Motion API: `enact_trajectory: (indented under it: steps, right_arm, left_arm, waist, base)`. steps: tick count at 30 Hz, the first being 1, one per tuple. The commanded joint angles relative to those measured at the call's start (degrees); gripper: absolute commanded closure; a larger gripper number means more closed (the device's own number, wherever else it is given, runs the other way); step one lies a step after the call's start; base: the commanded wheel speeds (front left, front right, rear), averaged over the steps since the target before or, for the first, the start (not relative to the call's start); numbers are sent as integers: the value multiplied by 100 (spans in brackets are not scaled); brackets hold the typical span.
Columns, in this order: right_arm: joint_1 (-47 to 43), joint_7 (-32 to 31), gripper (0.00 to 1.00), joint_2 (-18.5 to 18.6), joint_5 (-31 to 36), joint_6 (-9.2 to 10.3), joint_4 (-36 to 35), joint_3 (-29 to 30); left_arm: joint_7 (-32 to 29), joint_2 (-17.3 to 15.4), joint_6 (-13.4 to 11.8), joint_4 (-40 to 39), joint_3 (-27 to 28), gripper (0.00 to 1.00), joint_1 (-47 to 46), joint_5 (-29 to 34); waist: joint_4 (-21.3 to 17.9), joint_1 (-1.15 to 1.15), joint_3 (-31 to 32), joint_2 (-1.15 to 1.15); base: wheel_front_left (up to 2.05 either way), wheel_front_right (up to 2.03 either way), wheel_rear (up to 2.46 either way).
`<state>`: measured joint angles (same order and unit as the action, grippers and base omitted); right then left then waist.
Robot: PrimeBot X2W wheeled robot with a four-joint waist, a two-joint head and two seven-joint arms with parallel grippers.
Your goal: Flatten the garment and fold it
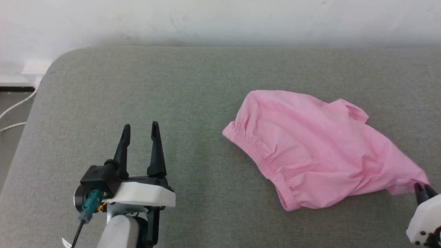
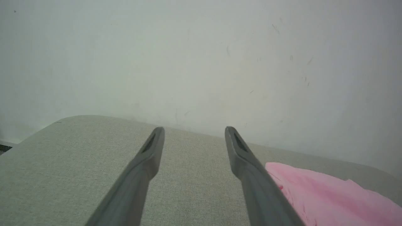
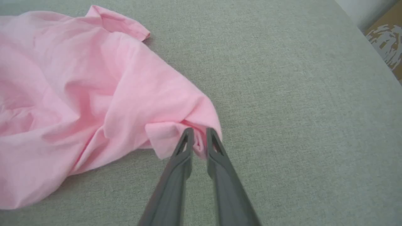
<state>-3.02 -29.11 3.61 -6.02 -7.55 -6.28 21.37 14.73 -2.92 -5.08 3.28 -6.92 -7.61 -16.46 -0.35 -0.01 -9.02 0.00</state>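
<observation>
Pinching a corner of the crumpled garment (image 1: 310, 151) between its tips, the right gripper (image 3: 199, 131) is only starting to flatten it; folding remains, and the left gripper (image 1: 139, 129) gapes wide and empty.

- Left of the garment (image 1: 310, 151) I have a wide bare stretch of grey cushion (image 1: 172, 86). My left gripper (image 1: 141, 124) hangs there with its fingers spread, well apart from the cloth.
- Behind the garment a free strip of cushion runs up to the wall (image 1: 220, 20), which blocks any farther reach.
- At the garment's near right corner my right gripper (image 1: 423, 187) pinches the cloth, so that corner is taken.
- Right of the garment, the right wrist view shows me bare cushion out to its edge.
</observation>
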Motion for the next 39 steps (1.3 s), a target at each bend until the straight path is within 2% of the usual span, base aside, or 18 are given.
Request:
enact_trajectory:
  steps: [1, 3, 8, 13, 14, 18, 23, 30, 34, 35, 36, 37, 39]
  right_arm:
    - [-5, 125, 0, -49, -27, 6, 105, 100]
    - [26, 368, 0, -65, -24, 6, 163, 210]
    - [171, 1432, 0, -71, 36, 6, 228, 347]
    - [286, 2038, 0, -72, -10, 6, 286, 108]
    - [286, 2038, 0, -72, -10, 6, 286, 108]
    - [347, 2139, 0, -72, -83, 6, 345, -106]
    - [385, 2135, 0, -72, -173, 6, 410, -393]
    - [442, 2163, 0, -73, -278, 6, 468, -632]
    - [481, 2184, 0, -73, -330, 6, 465, -708]
    - [494, 2197, 0, -73, -360, 6, 458, -718]
    - [506, 2203, 0, -73, -381, 6, 453, -724]
    - [514, 2206, 0, -73, -390, 6, 450, -725]
    - [519, 2208, 0, -73, -430, 6, 452, -726]
  left_arm:
    - [27, 4, 47, 44, -47, 0, 1, 55]
    - [27, 4, 72, 83, -128, 0, -5, 30]
    - [27, 4, 177, 222, -546, 0, -40, -135]
    - [-163, 4, 473, 570, -1557, 0, -231, -577]
    - [-163, 4, 473, 570, -1557, 0, -231, -577]
    - [-681, 4, 631, 946, -2425, 0, -544, -1022]
    - [-1468, 4, 574, 1408, -3168, 0, -878, -1821]
    - [-2349, 4, 615, 1859, -3824, 0, -1200, -2596]
    - [-2475, 4, 685, 1995, -4058, 0, -1371, -2796]
    - [-2415, 4, 709, 2001, -4092, 40, -1420, -2831]
    - [-2363, 4, 738, 2016, -4137, 91, -1471, -2847]
    - [-2335, 4, 763, 2038, -4180, 100, -1509, -2871]
    - [-2322, 4, 816, 2082, -4239, 100, -1544, -2905]
  waist:
    - [-100, 1, 26, 0]
    - [-122, 1, 21, 0]
    - [-154, 1, 12, 0]
    - [-200, 1, 32, 0]
    - [-200, 1, 32, 0]
    - [-249, 1, 17, 0]
    - [-356, 1, -25, 0]
    - [-492, 1, -101, 0]
    - [-518, 1, -162, 0]
    - [-516, 1, -180, 0]
    - [-507, 1, -198, 0]
    - [-491, 1, -206, 0]
    - [-443, 1, -205, 0]
  base:
    - [0, 0, 0]
    - [0, 0, 0]
    - [0, 0, 0]
    - [0, 0, 0]
    - [0, 0, 0]
    - [0, 0, 0]
    - [0, 0, 0]
    - [0, 0, 0]
    - [0, 0, 0]
    - [0, 0, 0]
    - [0, 0, 0]
    - [0, 0, 0]
    - [0, 0, 0]
